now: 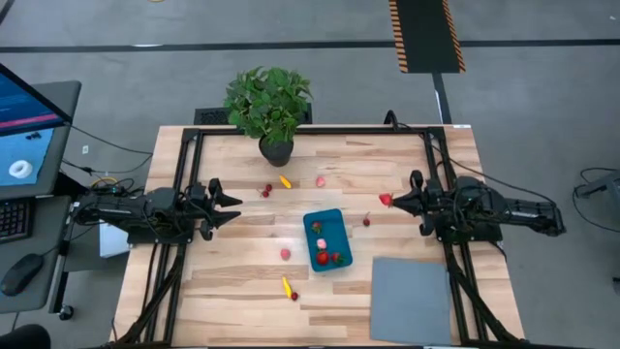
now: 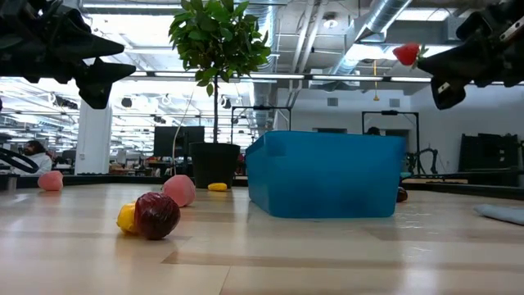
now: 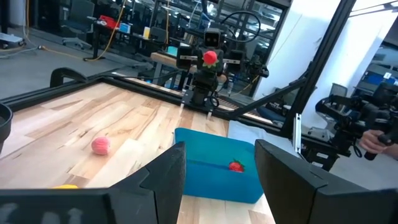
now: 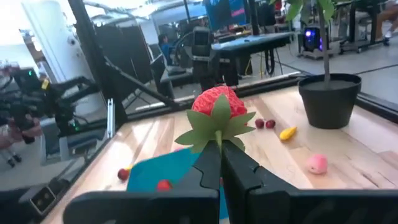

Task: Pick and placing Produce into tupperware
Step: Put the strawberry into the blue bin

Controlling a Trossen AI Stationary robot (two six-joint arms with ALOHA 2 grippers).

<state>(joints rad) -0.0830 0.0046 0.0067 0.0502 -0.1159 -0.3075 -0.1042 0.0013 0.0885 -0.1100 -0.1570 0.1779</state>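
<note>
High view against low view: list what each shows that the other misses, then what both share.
Only the high view shows the whole grey mat by the right arm and the pieces lying inside the tupperware.

Only the low view shows the room behind the table and the tub's solid side wall.

Both show the potted plant, loose produce on the table, and the strawberry held aloft in the right gripper.
</note>
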